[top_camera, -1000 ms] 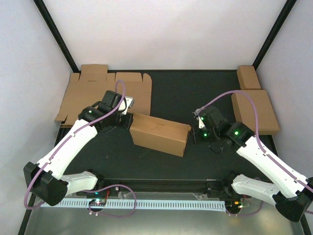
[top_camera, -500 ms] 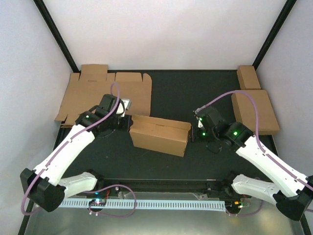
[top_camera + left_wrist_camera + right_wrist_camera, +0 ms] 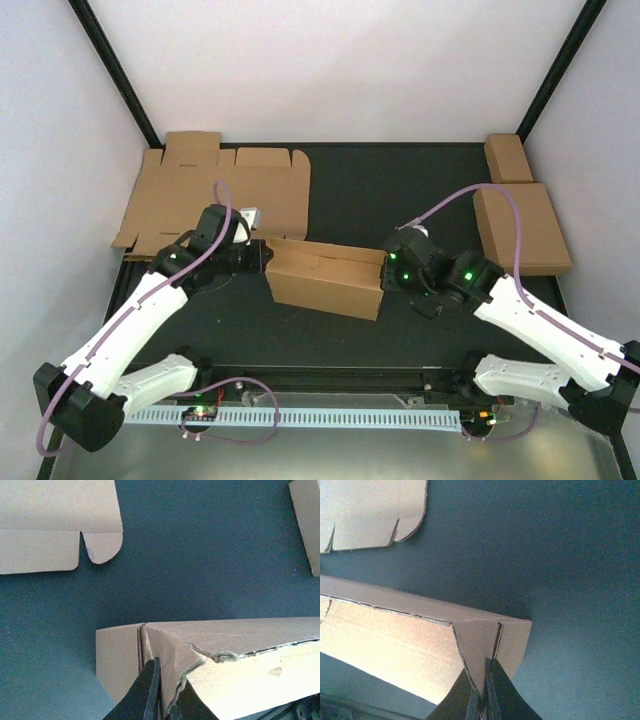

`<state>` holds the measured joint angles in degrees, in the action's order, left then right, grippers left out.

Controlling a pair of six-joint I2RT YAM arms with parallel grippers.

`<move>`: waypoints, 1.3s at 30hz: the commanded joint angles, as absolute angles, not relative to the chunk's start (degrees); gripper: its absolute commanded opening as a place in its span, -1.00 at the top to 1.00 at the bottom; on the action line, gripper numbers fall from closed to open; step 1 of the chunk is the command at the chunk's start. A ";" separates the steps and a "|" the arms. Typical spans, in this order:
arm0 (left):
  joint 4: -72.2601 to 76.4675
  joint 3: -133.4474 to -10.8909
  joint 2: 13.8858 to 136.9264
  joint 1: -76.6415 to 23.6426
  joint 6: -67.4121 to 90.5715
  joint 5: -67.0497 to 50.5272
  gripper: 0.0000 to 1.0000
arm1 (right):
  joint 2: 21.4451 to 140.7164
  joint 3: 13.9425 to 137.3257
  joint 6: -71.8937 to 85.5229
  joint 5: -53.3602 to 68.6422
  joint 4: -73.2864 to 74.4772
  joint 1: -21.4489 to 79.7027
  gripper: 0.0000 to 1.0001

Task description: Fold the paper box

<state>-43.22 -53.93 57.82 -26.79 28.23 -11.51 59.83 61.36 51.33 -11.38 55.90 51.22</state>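
Observation:
The paper box (image 3: 325, 280), brown cardboard and partly folded into a long open trough, lies across the middle of the dark table. My left gripper (image 3: 262, 255) is at its left end, shut on the end wall; the left wrist view shows the black fingers (image 3: 152, 680) pinching a cardboard layer of the box (image 3: 240, 645). My right gripper (image 3: 388, 268) is at the right end, its jaws (image 3: 479, 672) shut on the folded end flap of the box (image 3: 395, 640).
Flat die-cut cardboard sheets (image 3: 215, 185) lie at the back left. Two folded brown boxes, one large (image 3: 520, 225) and one small (image 3: 508, 157), sit along the right wall. A white slotted rail (image 3: 270, 415) runs along the near edge.
My right gripper has moved left to the box's right end and shut on its end flap. The left arm has shifted slightly nearer, still gripping. The box now shows its open inside.

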 commanded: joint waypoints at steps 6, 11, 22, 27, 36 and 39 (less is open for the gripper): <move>-41.48 -52.01 56.63 -27.74 33.00 -12.98 0.92 | 63.13 65.20 62.99 -23.78 61.54 55.93 0.97; -41.14 -51.75 56.17 -28.28 33.73 -12.99 0.92 | 63.93 64.62 64.41 -26.12 62.56 57.44 0.97; -39.33 -50.37 55.03 -30.26 35.65 -12.92 0.90 | 61.58 60.74 70.53 -30.68 62.58 60.69 0.97; -39.52 -49.73 55.02 -30.77 35.69 -12.11 0.90 | 61.43 59.37 69.16 -30.51 61.76 61.72 0.97; -40.59 -50.27 54.93 -30.96 34.57 -10.14 0.90 | 61.61 59.43 66.30 -31.58 63.69 62.23 0.97; -40.80 -50.27 54.89 -30.97 34.38 -9.86 0.90 | 61.41 59.71 65.41 -32.59 64.38 62.23 0.97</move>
<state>-38.68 -50.46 55.44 -30.63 34.22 -11.09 61.65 60.53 66.26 -29.78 59.66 62.02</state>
